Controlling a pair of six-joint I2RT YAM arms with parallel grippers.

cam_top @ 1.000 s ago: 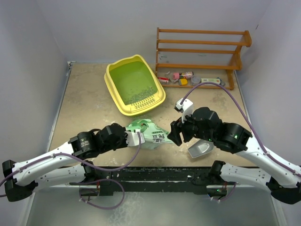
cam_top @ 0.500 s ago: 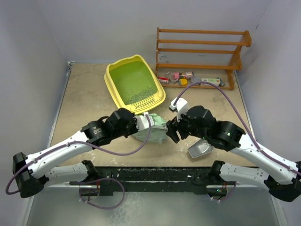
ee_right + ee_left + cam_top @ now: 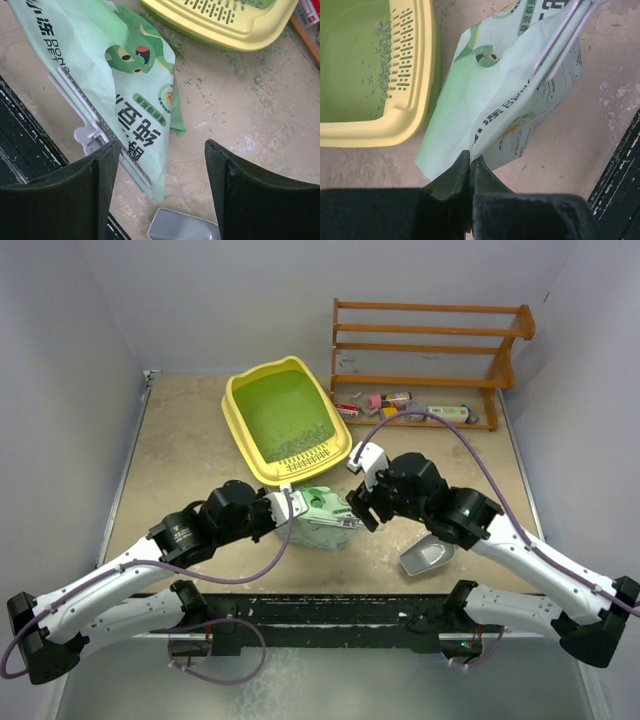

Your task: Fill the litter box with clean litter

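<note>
Beige tabletop [image 3: 190,440] carries the yellow litter box [image 3: 300,472] at the back, with a thin scatter of clean litter [image 3: 384,60] beside its grille. The left gripper [image 3: 471,170] is pinched tight on the edge of the pale-green litter bag [image 3: 510,85], and the right gripper [image 3: 161,150] gapes empty above it. Overhead, both wrists hide part of the bag. The grey scoop [image 3: 182,227] is almost wholly in view.

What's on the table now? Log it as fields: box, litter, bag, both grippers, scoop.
litter box: yellow tray, green floor mostly bare
clean litter: thin scatter by the grille
bag: pale green, just in front of the box's grille end, white clip on it
left gripper: shut on the bag's edge
right gripper: open, over the bag, not gripping
scoop: grey, beside the right arm
</note>
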